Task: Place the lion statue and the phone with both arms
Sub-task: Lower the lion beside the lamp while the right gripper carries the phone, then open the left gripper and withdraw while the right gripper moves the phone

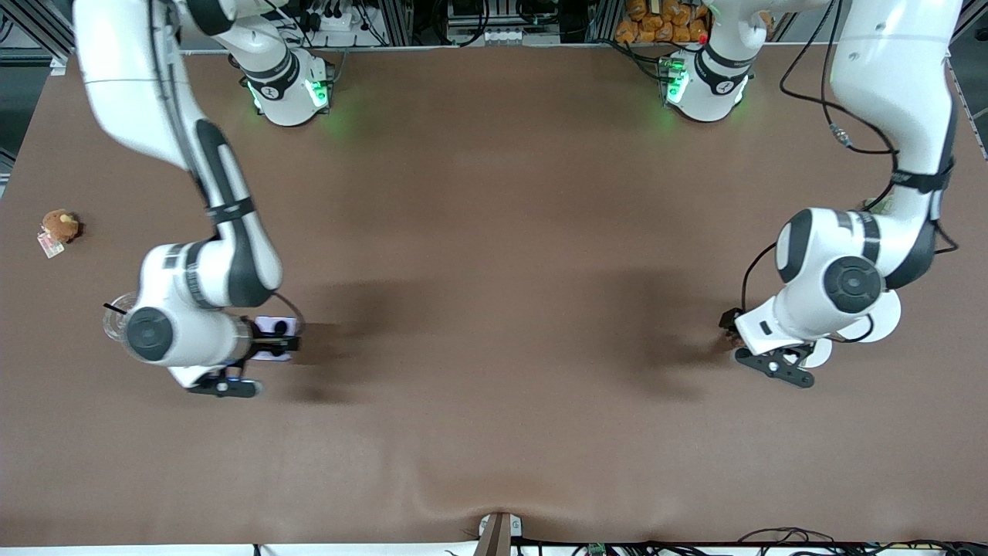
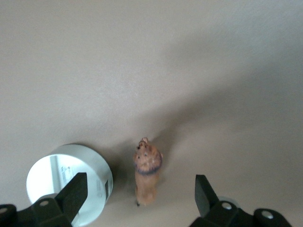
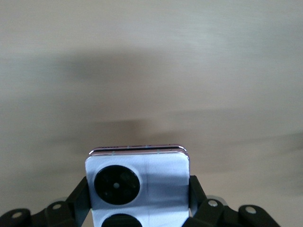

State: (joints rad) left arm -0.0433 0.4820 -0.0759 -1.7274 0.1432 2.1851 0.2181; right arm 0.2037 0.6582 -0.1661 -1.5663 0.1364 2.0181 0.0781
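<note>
The lion statue (image 2: pixel 147 172) is a small reddish-brown figurine standing on the brown table, between the spread fingers of my left gripper (image 2: pixel 140 188), which do not touch it. In the front view the statue (image 1: pixel 725 335) peeks out at my left gripper (image 1: pixel 731 340), toward the left arm's end of the table. My right gripper (image 3: pixel 138 190) is shut on the pale lavender phone (image 3: pixel 142 165), one finger on each side, its black camera circles facing the wrist camera. In the front view the phone (image 1: pixel 266 323) is in my right gripper (image 1: pixel 279 340), over the table toward the right arm's end.
A white round container (image 2: pixel 66 182) stands close beside the lion statue. White round shapes (image 1: pixel 881 318) show under the left arm. A clear cup with a black straw (image 1: pixel 116 320) stands by the right arm. A brown plush with a tag (image 1: pixel 60 225) lies near the table edge.
</note>
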